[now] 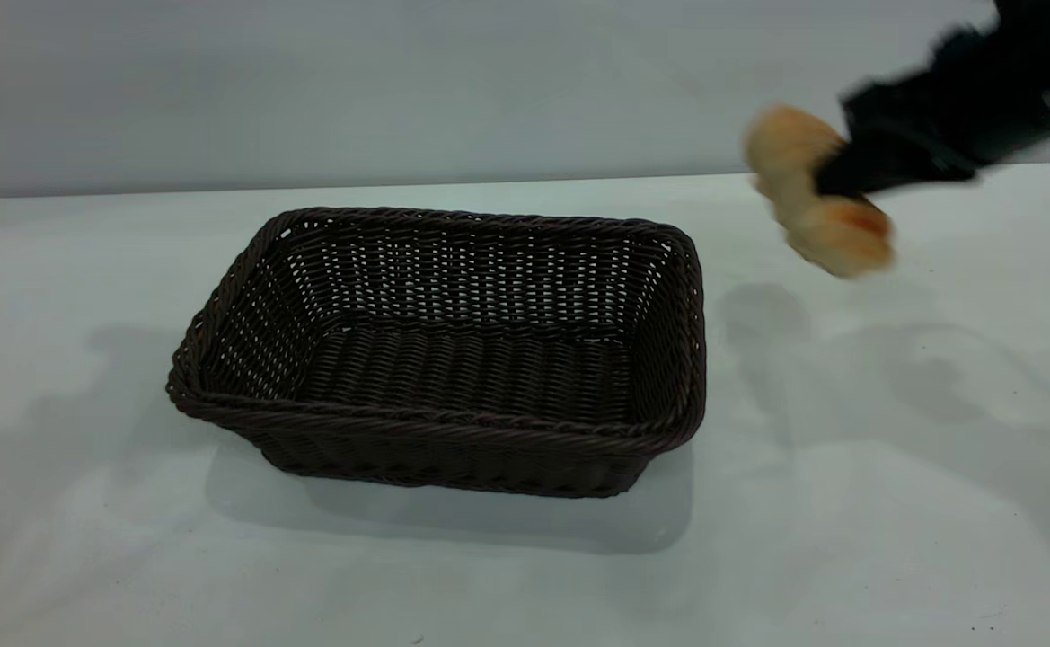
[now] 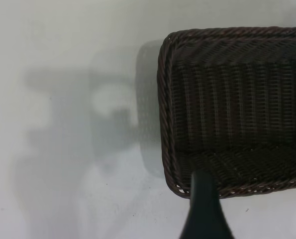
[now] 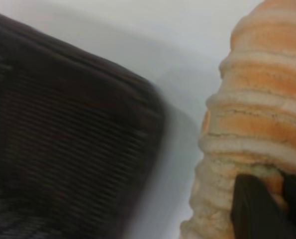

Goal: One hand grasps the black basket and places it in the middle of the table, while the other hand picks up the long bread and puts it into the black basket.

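Note:
The black basket [image 1: 453,359] stands empty on the white table [image 1: 84,539], near its middle. My right gripper [image 1: 834,175] is shut on the long bread [image 1: 816,193] and holds it in the air, above the table and to the right of the basket's far right corner. In the right wrist view the ribbed bread [image 3: 259,114] sits between the dark fingers [image 3: 252,209], with the basket [image 3: 63,134] beside it. My left gripper [image 2: 203,209] is out of the exterior view. One of its fingers shows over a corner of the basket's rim [image 2: 167,124]; it holds nothing.
A plain grey wall runs behind the table. The arms' shadows fall on the tabletop left and right of the basket. A few tiny dark specks [image 1: 417,640] lie near the front edge.

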You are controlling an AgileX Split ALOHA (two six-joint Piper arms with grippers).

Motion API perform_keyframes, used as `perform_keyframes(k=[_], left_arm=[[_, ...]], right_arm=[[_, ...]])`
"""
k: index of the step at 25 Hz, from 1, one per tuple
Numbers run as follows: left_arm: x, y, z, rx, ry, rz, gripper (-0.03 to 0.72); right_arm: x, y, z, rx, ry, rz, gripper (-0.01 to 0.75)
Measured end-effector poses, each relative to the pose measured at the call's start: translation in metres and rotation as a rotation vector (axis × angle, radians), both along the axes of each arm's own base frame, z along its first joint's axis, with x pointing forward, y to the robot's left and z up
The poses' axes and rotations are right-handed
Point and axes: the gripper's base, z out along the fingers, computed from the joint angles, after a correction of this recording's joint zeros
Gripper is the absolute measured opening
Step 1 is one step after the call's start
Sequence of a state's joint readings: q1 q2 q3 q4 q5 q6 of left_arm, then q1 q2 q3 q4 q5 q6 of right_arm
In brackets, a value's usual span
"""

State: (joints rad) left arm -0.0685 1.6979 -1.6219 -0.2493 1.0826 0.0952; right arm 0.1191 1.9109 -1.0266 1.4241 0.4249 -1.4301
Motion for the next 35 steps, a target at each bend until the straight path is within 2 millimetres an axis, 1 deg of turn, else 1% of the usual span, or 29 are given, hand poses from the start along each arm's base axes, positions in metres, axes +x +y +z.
perform_keyframes(k=[1,4,6,7,9,11,14,16,19,21,24,25,28,30,32,34,35], left_arm=[[0.000,0.000,0.000,0.000,0.000,0.000,0.571],[0.000,0.000,0.000,0.000,0.000,0.000,0.571],[0.000,0.000,0.000,0.000,0.000,0.000,0.571],[0.000,0.000,0.000,0.000,0.000,0.000,0.571],[0.000,0.000,0.000,0.002,0.004,-0.002,0.571],[-0.002,0.000,0.000,0.006,0.013,-0.010,0.571],[-0.008,0.002,0.007,0.021,0.006,-0.018,0.571],[-0.016,0.005,0.017,0.057,-0.018,-0.021,0.571],[-0.038,0.016,0.041,0.163,-0.072,-0.013,0.571],[-0.055,0.023,0.061,0.222,-0.135,0.018,0.571],[-0.086,0.030,0.078,0.257,-0.192,0.057,0.571],[-0.098,0.031,0.080,0.258,-0.203,0.063,0.571],[-0.133,0.034,0.078,0.260,-0.219,0.065,0.571],[-0.157,0.036,0.069,0.260,-0.213,0.066,0.571],[-0.182,0.037,0.062,0.252,-0.230,0.082,0.571],[-0.203,0.039,0.050,0.243,-0.232,0.098,0.571],[-0.214,0.040,0.046,0.238,-0.242,0.107,0.571]], right_arm=[[-0.001,0.013,0.002,0.006,-0.007,0.033,0.044],[-0.010,0.063,-0.003,0.000,-0.001,0.160,0.047],[-0.016,0.093,-0.009,-0.002,0.002,0.231,0.066],[-0.016,0.105,-0.012,-0.002,0.000,0.252,0.086],[-0.014,0.116,-0.016,0.000,0.001,0.257,0.150],[-0.010,0.116,-0.015,0.000,-0.008,0.235,0.228],[-0.004,0.108,-0.007,-0.001,-0.026,0.202,0.347],[-0.003,0.100,0.001,-0.002,-0.028,0.202,0.400],[-0.005,0.085,0.019,-0.012,0.000,0.213,0.423],[-0.012,0.070,0.037,-0.048,0.048,0.201,0.427],[-0.027,0.047,0.061,-0.163,0.148,0.153,0.427],[-0.033,0.041,0.069,-0.191,0.181,0.111,0.427],[-0.057,0.021,0.089,-0.315,0.264,0.018,0.427],[-0.075,0.009,0.102,-0.379,0.290,-0.031,0.427],[-0.095,-0.001,0.115,-0.404,0.305,-0.070,0.427],[-0.117,-0.009,0.133,-0.409,0.283,-0.087,0.427],[-0.129,-0.012,0.139,-0.407,0.283,-0.090,0.427]])
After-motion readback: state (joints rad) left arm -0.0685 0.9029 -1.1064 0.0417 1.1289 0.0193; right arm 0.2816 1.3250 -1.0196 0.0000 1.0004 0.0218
